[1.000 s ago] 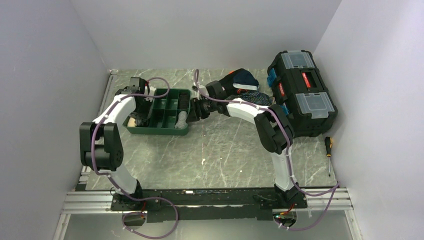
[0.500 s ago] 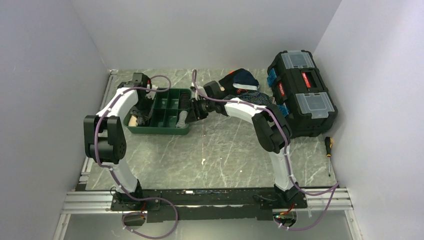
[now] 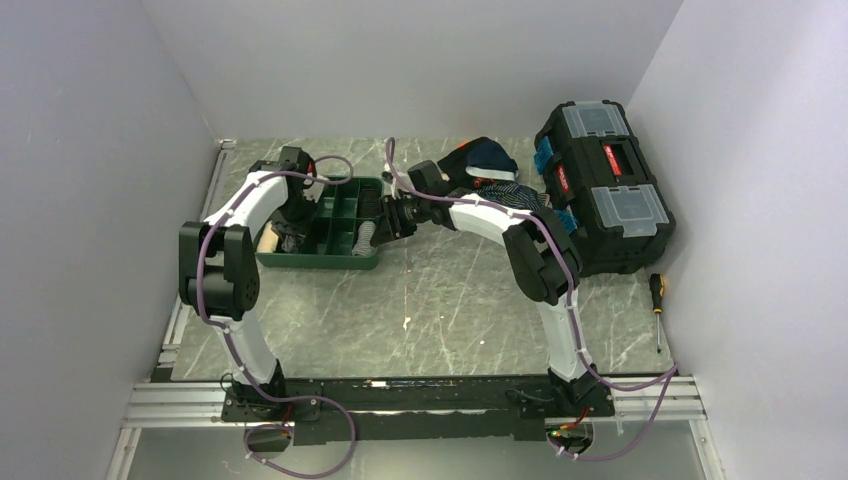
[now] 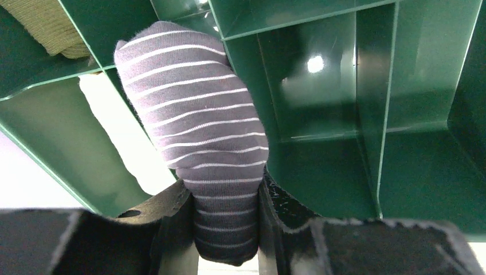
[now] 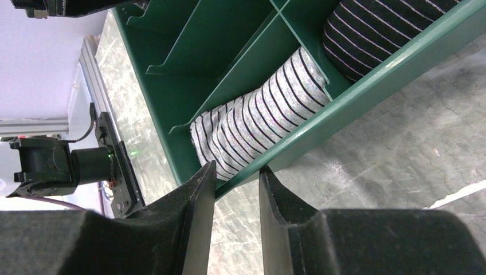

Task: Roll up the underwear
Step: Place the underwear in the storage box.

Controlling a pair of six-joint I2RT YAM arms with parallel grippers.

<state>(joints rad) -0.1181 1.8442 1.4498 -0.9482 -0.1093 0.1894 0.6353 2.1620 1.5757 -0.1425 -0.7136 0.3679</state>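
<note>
The underwear [image 5: 261, 123], pale grey-and-white with fine dark stripes, lies rolled in the green tray's [image 5: 372, 83] near-right compartment; in the top view it shows as a pale roll [image 3: 365, 238]. My right gripper [image 5: 236, 172] is shut on the tray's rim just beside the roll, at the tray's right edge [image 3: 386, 222]. My left gripper [image 4: 224, 189] is shut on a dark striped garment roll [image 4: 195, 114] and holds it over the tray's compartments [image 4: 321, 86]; in the top view this gripper [image 3: 290, 232] is over the tray's left part.
Another dark striped roll [image 5: 390, 28] lies in the compartment behind the underwear. An olive roll [image 4: 43, 26] lies in a left compartment. A pile of dark garments [image 3: 490, 160] lies at the back, a black toolbox [image 3: 605, 185] at the right, a screwdriver [image 3: 657, 305] near it.
My left arm has swung to the right, bringing its wrist further over the tray. My right arm has hardly moved.
</note>
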